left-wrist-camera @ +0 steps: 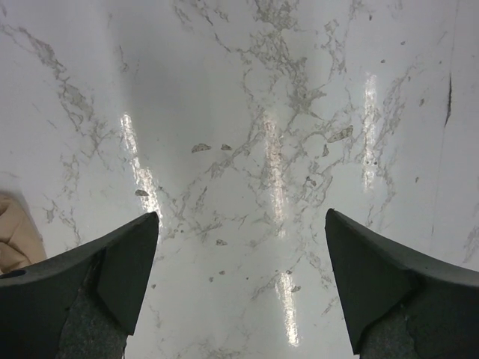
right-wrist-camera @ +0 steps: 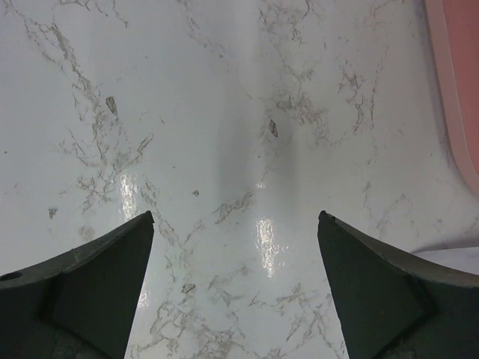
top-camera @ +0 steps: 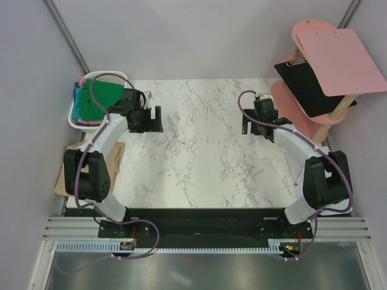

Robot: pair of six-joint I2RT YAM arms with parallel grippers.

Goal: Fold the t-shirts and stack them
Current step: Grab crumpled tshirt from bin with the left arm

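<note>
The bright green t-shirt [top-camera: 104, 95] lies crumpled and unfolded on top of the heap in the white basket [top-camera: 103, 75] at the far left corner of the table [top-camera: 199, 151]. Beneath it peek teal-blue cloth [top-camera: 80, 99] and pink cloth [top-camera: 74, 114], probably more shirts. The tan t-shirt [top-camera: 116, 157] [left-wrist-camera: 16, 239] lies spread at the table's left edge, partly overhanging it.

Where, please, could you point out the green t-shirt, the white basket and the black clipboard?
green t-shirt [top-camera: 109, 95]: top external view, middle of the cloth.
white basket [top-camera: 81, 125]: top external view, near rim.
black clipboard [top-camera: 308, 90]: top external view, middle of the board.
</note>
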